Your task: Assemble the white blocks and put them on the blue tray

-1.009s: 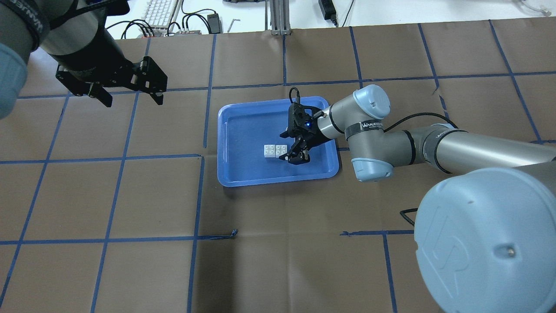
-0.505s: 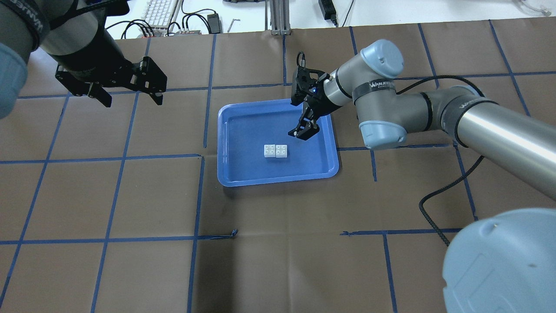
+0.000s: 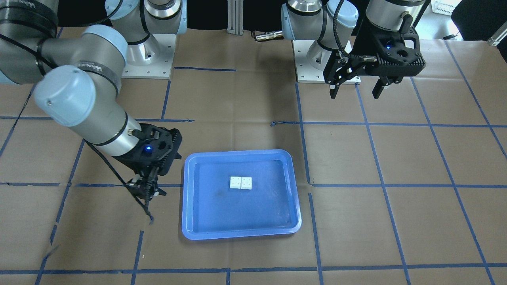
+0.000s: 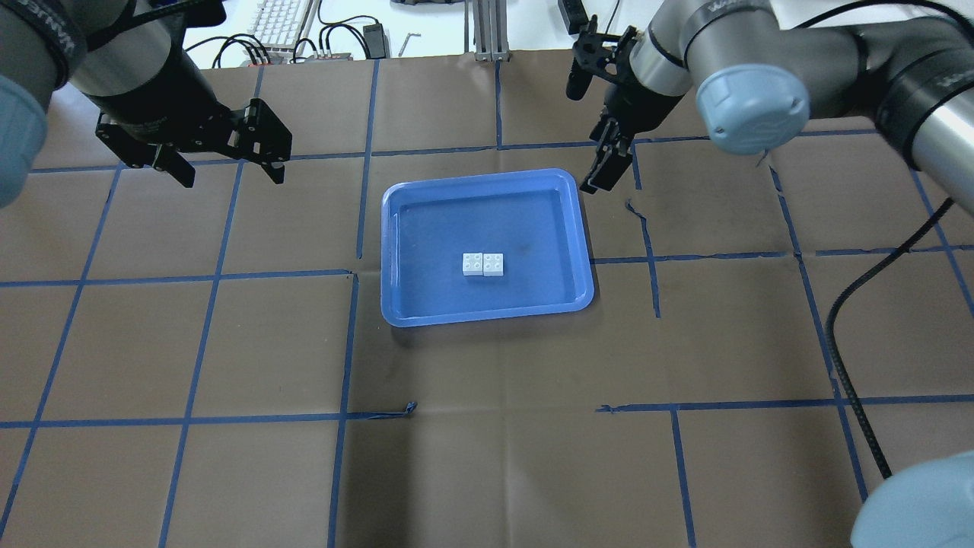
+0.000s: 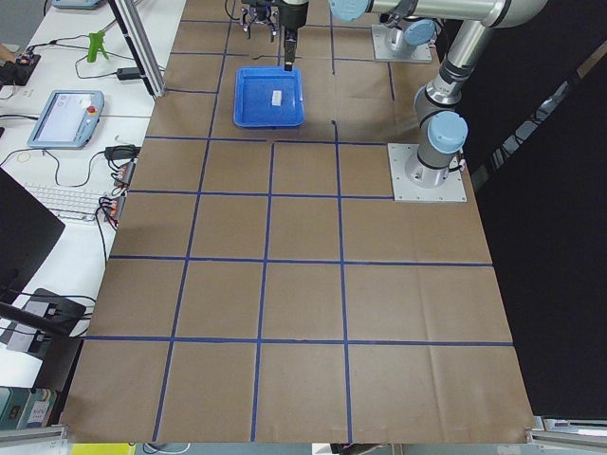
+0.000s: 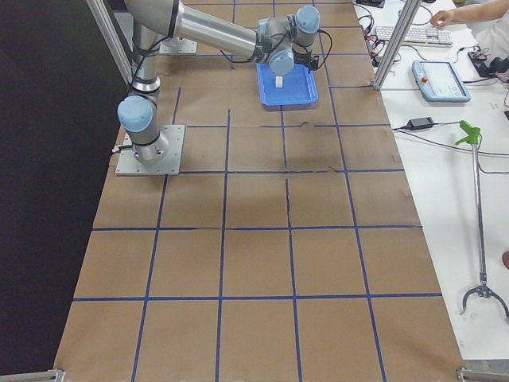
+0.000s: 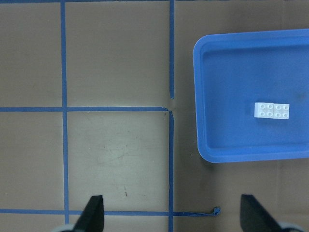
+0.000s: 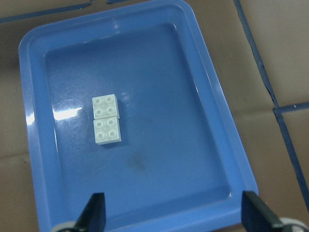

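Observation:
Two white blocks [image 4: 483, 264] lie side by side, touching, studs up, near the middle of the blue tray [image 4: 456, 221]. They also show in the front view [image 3: 241, 182] and in both wrist views [image 7: 273, 110] [image 8: 106, 119]. My right gripper [image 4: 597, 175] is open and empty. It hangs raised beside the tray's far right corner, apart from the blocks; the front view shows it [image 3: 146, 190] just outside the tray [image 3: 237, 213]. My left gripper [image 4: 232, 176] is open and empty, raised over bare table far left of the tray.
The table is brown paper with a grid of blue tape. A keyboard [image 4: 278, 19] and cables lie beyond the far edge. My right arm's black cable [image 4: 845, 320] hangs over the right side. The arm bases [image 3: 146, 59] stand at the robot's edge.
My right gripper has risen from beside the blocks and moved back and right, out past the tray's far right corner. The blocks stayed in place. The left arm has not moved.

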Action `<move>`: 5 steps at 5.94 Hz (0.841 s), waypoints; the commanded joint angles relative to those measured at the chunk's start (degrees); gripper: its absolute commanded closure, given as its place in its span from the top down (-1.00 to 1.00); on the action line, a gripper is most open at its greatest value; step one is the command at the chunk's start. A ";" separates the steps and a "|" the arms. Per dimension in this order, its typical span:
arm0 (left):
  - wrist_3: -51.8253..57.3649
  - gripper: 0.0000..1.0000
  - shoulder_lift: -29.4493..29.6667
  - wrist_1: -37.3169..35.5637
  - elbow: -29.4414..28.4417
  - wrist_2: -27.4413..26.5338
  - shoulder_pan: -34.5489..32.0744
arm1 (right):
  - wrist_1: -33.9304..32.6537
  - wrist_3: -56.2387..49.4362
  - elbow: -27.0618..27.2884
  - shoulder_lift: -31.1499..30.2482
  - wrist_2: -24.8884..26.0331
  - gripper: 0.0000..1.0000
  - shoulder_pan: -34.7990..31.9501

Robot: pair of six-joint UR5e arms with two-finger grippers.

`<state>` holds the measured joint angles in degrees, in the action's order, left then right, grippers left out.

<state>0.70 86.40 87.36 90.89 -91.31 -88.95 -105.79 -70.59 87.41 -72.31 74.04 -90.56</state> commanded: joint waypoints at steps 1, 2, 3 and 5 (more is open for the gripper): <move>0.00 0.99 0.00 0.00 -0.01 -0.01 0.00 | 11.52 13.44 -6.09 -2.91 8.19 0.99 4.07; 0.00 0.99 0.00 0.00 -0.01 -0.01 0.00 | 13.31 29.90 -7.33 -5.27 11.79 1.00 4.17; 0.00 0.99 -0.09 0.09 -0.10 -0.09 0.09 | 16.37 42.51 -7.60 -7.82 16.35 1.00 3.91; -0.09 0.99 -0.18 0.09 -0.10 -0.09 0.00 | 19.47 66.37 -7.87 -10.82 16.13 1.00 0.33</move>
<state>0.64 86.25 87.44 90.80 -91.40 -88.92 -87.75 -14.73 79.66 -81.64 89.73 -87.97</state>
